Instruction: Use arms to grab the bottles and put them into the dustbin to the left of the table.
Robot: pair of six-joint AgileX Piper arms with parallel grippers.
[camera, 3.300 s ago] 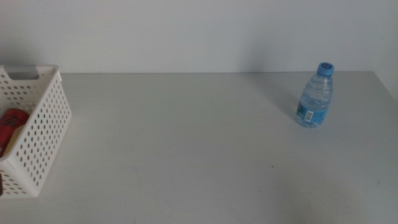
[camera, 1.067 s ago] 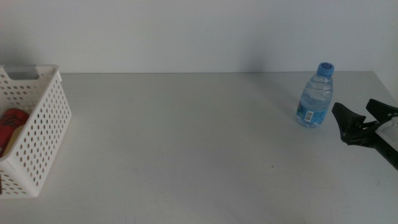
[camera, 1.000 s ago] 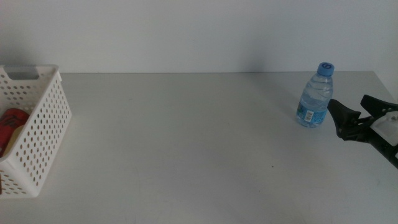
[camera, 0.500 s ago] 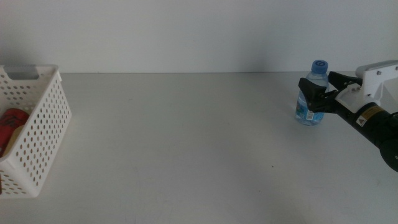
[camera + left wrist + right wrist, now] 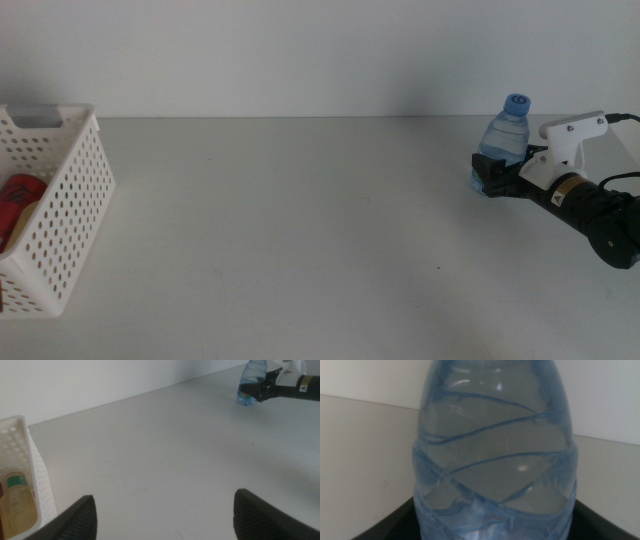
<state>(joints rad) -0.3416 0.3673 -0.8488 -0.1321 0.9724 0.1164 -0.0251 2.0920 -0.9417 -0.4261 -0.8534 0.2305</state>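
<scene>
Now the right end effector is at the far right part of the table, and its two dark jaws stand on both sides of the lower body of the water bottle. The bottle is upright, with its blue cap on top, and it sits between the jaws; in the right wrist view the clear ribbed body of the water bottle fills almost the whole picture, with one dark jaw low at each side of it. The jaws look closed against the bottle, narrow around its base, while the bottle's bottom seems to be on the table surface.

On the opposite side, the white dustbin with round holes stands at the left edge of the table, well apart from the bottle. Inside it a red can is lying, and the left wrist view shows also a pale-yellow bottle with a green neck label in the dustbin.

The left end effector waits near the dustbin, out of the middle view; its jaws are spread wide and hold nothing. From its camera the right arm and the water bottle are seen far away across the table.
</scene>
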